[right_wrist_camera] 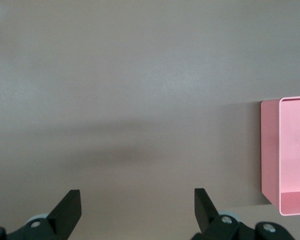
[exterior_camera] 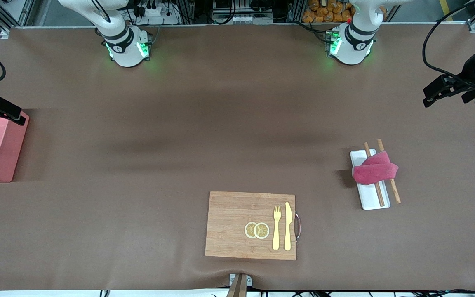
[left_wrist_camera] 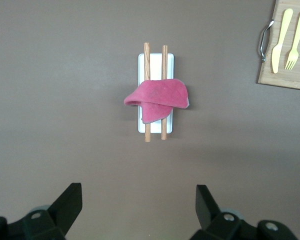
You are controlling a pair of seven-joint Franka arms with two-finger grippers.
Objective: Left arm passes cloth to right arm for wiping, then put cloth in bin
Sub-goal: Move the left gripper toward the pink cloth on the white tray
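The crimson-pink cloth (exterior_camera: 374,172) lies bunched over two wooden sticks on a white tray (exterior_camera: 370,201), toward the left arm's end of the table. It also shows in the left wrist view (left_wrist_camera: 157,97), well ahead of the fingers. My left gripper (exterior_camera: 429,97) hangs open and empty above the table edge at that end; it shows in its wrist view (left_wrist_camera: 139,210) too. The salmon-pink bin (exterior_camera: 15,152) stands at the right arm's end. My right gripper (exterior_camera: 15,114) is open and empty above the bin's edge. In the right wrist view the gripper (right_wrist_camera: 138,210) is over bare table beside the bin (right_wrist_camera: 269,150).
A wooden cutting board (exterior_camera: 229,222) lies nearer to the front camera, mid-table, with a yellow fork (exterior_camera: 276,229), a knife (exterior_camera: 288,226) and two lemon slices (exterior_camera: 257,230) on it. The two wooden sticks (exterior_camera: 394,189) stick out past the tray.
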